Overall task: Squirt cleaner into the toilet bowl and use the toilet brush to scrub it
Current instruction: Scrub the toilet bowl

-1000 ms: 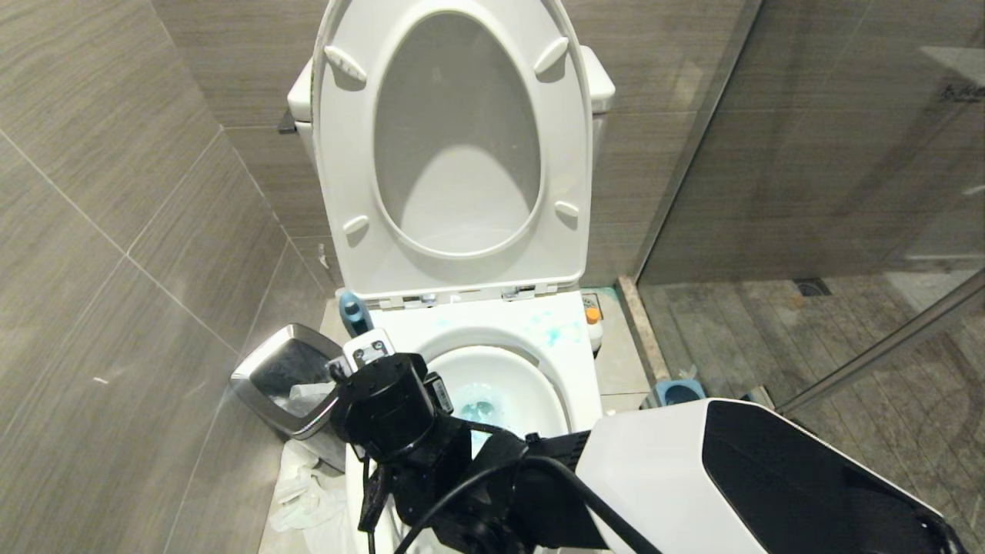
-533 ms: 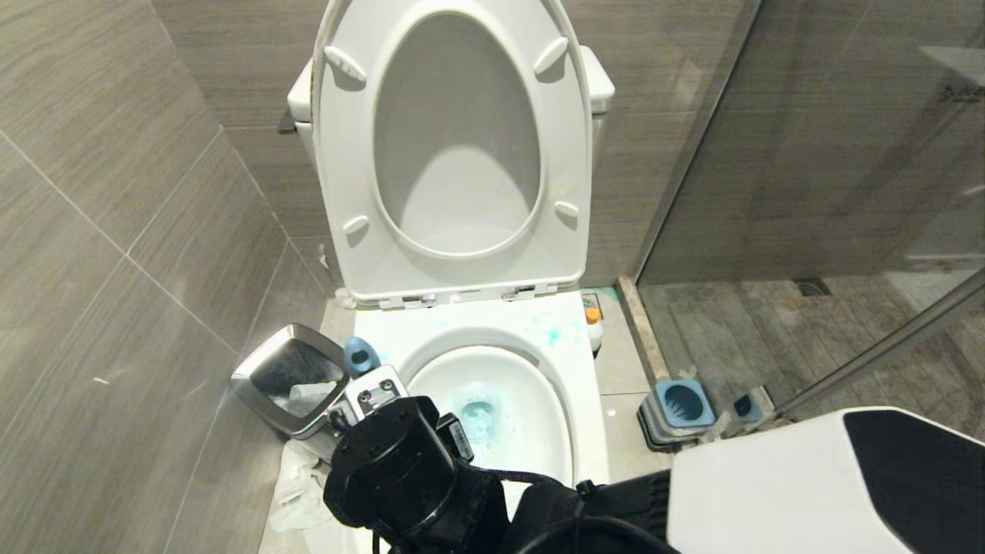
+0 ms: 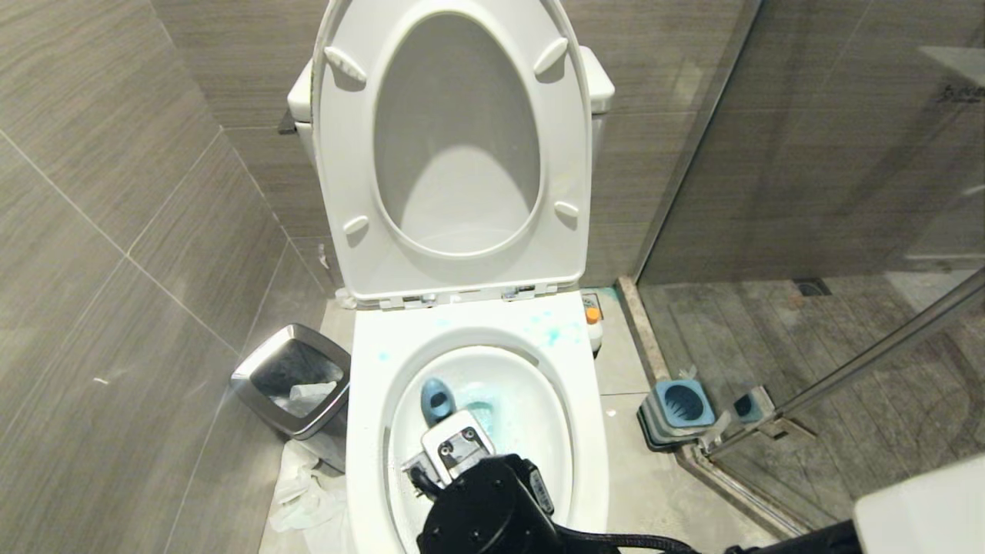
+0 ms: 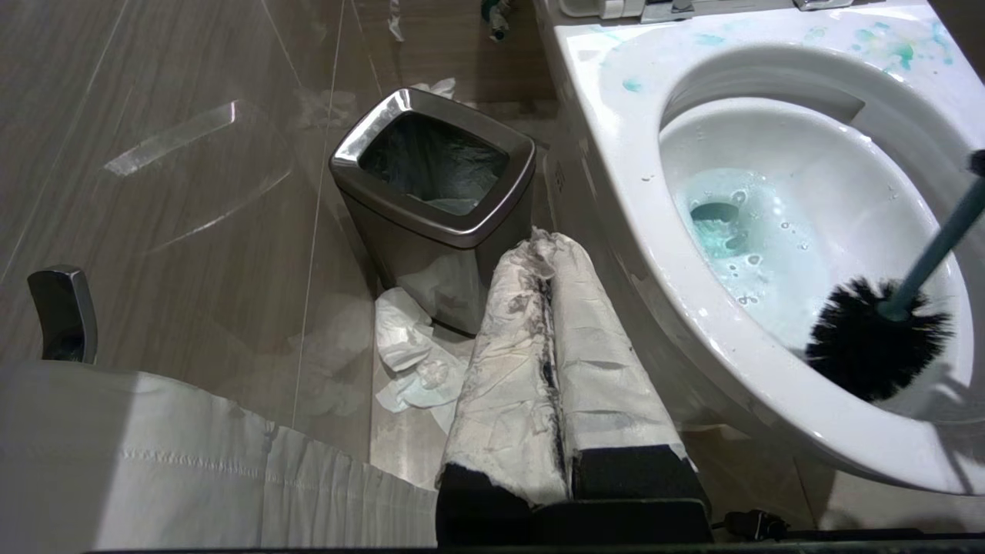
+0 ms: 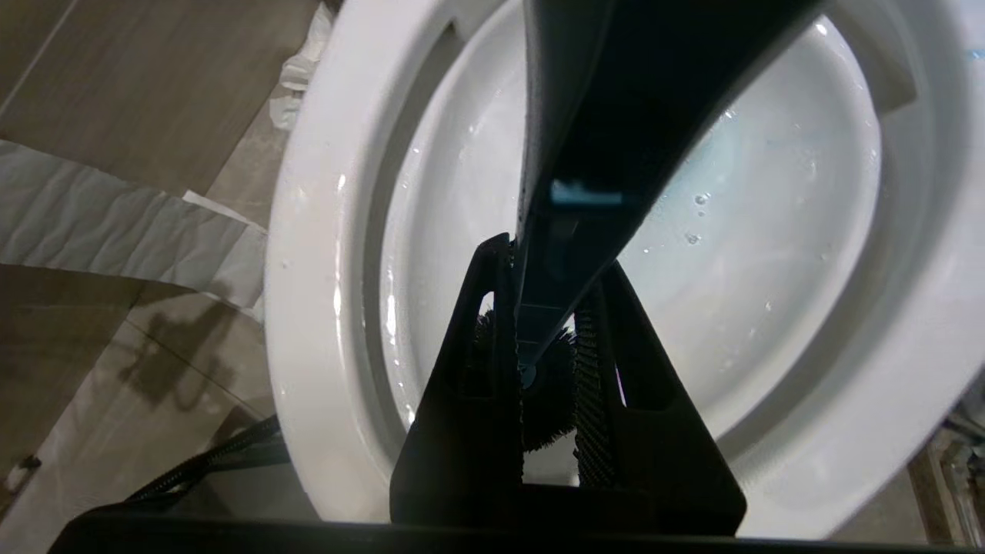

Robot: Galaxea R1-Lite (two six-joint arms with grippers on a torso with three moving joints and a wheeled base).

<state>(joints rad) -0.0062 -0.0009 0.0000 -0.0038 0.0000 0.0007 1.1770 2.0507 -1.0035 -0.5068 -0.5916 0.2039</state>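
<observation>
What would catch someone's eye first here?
The white toilet bowl fills the middle, seat up, with turquoise cleaner splashed on its rim. The right gripper holds the toilet brush inside the bowl, its black bristles low against the wall. A steel-rimmed bin stands left of the bowl.

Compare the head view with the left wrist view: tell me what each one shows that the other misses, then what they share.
Only the head view: the raised seat, the brush holder on the floor, the orange-topped bottle, and the right end effector over the bowl.

Only the left wrist view: the black bristle head against the bowl's inner wall, and the left end effector, shut.

Both: the toilet bowl, blue cleaner splashes, the bin, and the brush handle.
</observation>
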